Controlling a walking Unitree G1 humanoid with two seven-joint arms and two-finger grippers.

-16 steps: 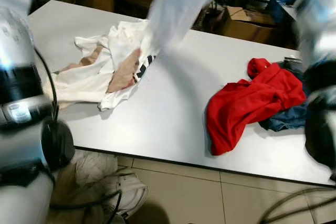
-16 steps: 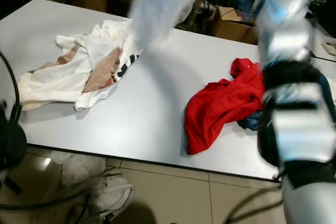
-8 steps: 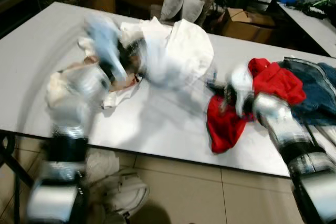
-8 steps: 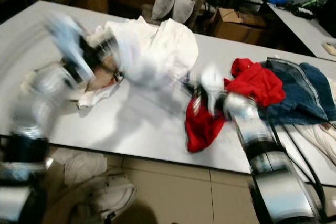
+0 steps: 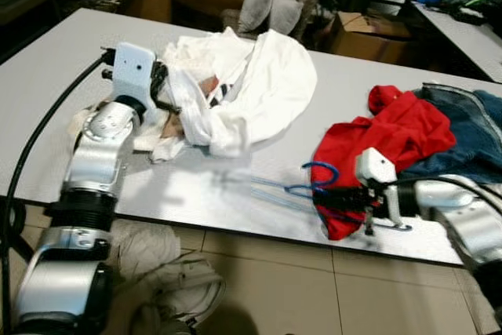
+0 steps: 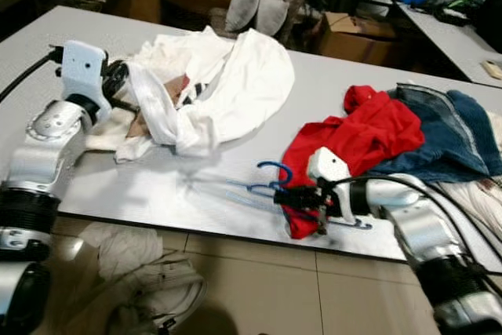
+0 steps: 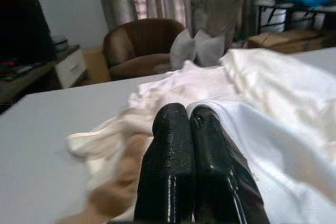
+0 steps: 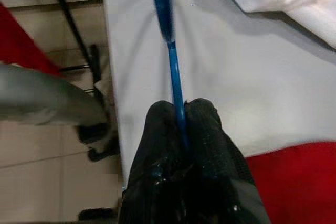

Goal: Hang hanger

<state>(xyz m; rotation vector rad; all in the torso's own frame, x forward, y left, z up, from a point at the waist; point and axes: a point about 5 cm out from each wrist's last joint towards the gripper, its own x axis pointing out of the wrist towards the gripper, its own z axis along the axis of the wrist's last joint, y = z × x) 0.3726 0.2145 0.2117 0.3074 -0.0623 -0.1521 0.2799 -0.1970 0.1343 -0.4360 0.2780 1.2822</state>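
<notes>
A blue hanger [image 5: 312, 180] lies low over the grey table [image 5: 47, 100], its hook beside a red garment [image 5: 384, 143]. My right gripper [image 5: 323, 194] is shut on the hanger's thin bar, and the right wrist view shows the bar [image 8: 170, 61] pinched between the black fingers [image 8: 157, 129]. A white shirt [image 5: 267, 84] is heaped on the table's far left part, over other pale clothes. My left gripper [image 5: 166, 84] rests at the heap's left side, shut on a fold of the white shirt [image 7: 252, 129]; its fingers [image 7: 168, 145] are pressed together.
Blue jeans [image 5: 471, 131] lie behind the red garment at the right. A brown armchair with grey cushions [image 5: 267, 1] and a cardboard box [image 5: 369, 25] stand beyond the table. Cloth and a shoe [image 5: 172, 280] lie on the tiled floor by the table's front edge.
The white shirt, held up in the air a second ago, now lies on the table. Both arms have come down; the right gripper now holds the blue hanger near the front edge.
</notes>
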